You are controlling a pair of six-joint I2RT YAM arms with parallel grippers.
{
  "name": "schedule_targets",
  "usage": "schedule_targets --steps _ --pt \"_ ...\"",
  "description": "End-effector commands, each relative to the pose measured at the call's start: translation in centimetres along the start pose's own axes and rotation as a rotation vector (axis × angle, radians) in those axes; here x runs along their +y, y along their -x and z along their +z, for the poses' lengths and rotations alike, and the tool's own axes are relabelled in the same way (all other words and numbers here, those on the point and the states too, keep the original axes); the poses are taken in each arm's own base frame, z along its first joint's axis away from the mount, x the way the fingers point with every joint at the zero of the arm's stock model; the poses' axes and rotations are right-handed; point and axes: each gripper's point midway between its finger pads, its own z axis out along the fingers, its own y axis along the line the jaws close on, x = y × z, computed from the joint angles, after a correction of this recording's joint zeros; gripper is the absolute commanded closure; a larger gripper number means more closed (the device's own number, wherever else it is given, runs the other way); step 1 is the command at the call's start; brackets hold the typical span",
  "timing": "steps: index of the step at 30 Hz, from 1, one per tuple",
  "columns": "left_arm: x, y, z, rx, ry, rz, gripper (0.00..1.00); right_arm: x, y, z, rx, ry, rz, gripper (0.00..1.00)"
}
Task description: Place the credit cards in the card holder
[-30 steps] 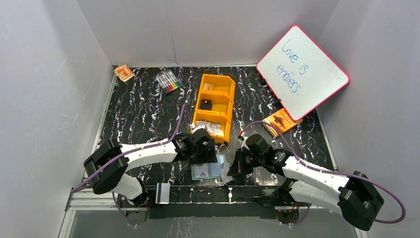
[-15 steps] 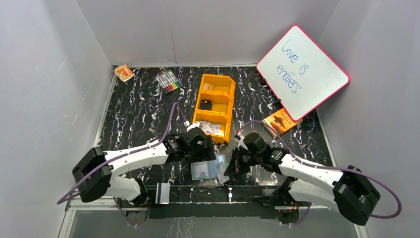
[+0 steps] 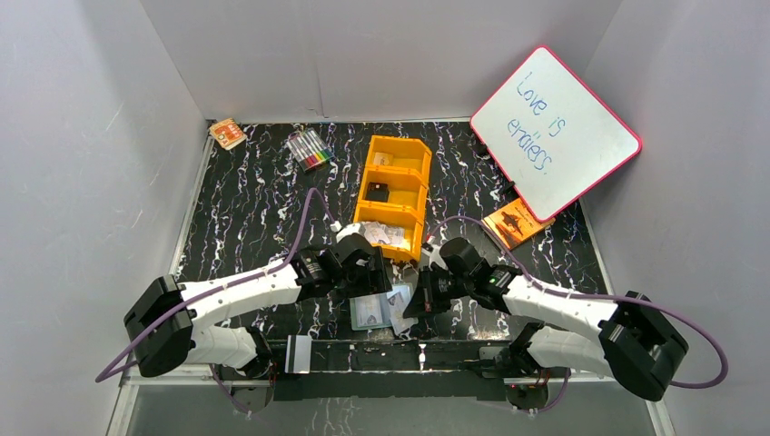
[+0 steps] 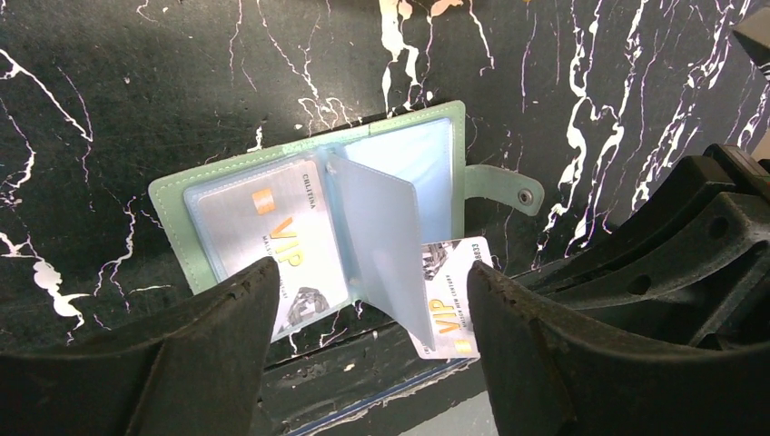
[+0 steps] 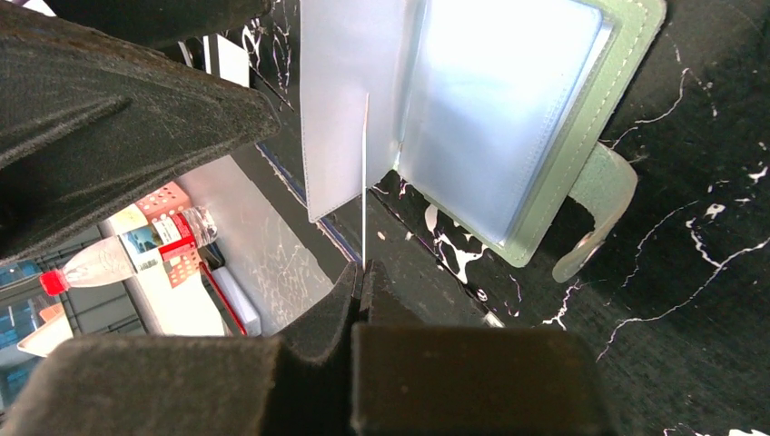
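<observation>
Inserting: right gripper pinches card at holder sleeve; left gripper gapes, empty. Next: align edge, slide in.

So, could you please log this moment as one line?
left gripper open over card holder | right gripper shut on credit card | second card pocketed

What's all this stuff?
card holder: one, sage green, open, near edge
credit cards: three, pale grey; one pocketed, one in right gripper, one left of holder
tray: one, orange, table's middle
black item: one, tray's middle compartment
pale papers: some, tray's near compartment
markers: one pack, many-coloured, far left
small box: one, orange-white, far-left corner
whiteboard: one, pink-rimmed, leaning right
booklet: one, orange, below whiteboard
left gripper: one, black, open above holder
right gripper: one, black, shut on card
</observation>
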Motion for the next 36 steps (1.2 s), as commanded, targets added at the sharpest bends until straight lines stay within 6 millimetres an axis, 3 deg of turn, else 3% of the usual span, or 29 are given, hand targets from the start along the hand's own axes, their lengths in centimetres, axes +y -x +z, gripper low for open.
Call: schedule_targets --steps 1,8,24,29,36 --pt "0.8 -0.1 -0.1 -0.011 0.024 0.009 0.31 2.5 1.2 -0.1 -0.015 0.067 -0.041 1.00" --pt "0.9 -0.4 0.5 0.000 0.030 0.019 0.56 2.6 1.2 0.1 -0.008 0.066 -0.049 1.00" --pt "2.4 -0.9 1.1 0.013 0.083 0.038 0.91 2.8 1.4 0.5 0.001 0.064 -0.070 1.00" --pt "3.6 -1.0 0.8 0.005 0.129 0.040 0.95 2.8 1.6 0.6 0.002 0.057 -0.077 1.00" --pt "6.0 -1.4 0.1 -0.009 0.201 0.025 0.88 2.1 1.8 1.2 -0.002 0.034 -0.068 1.00"
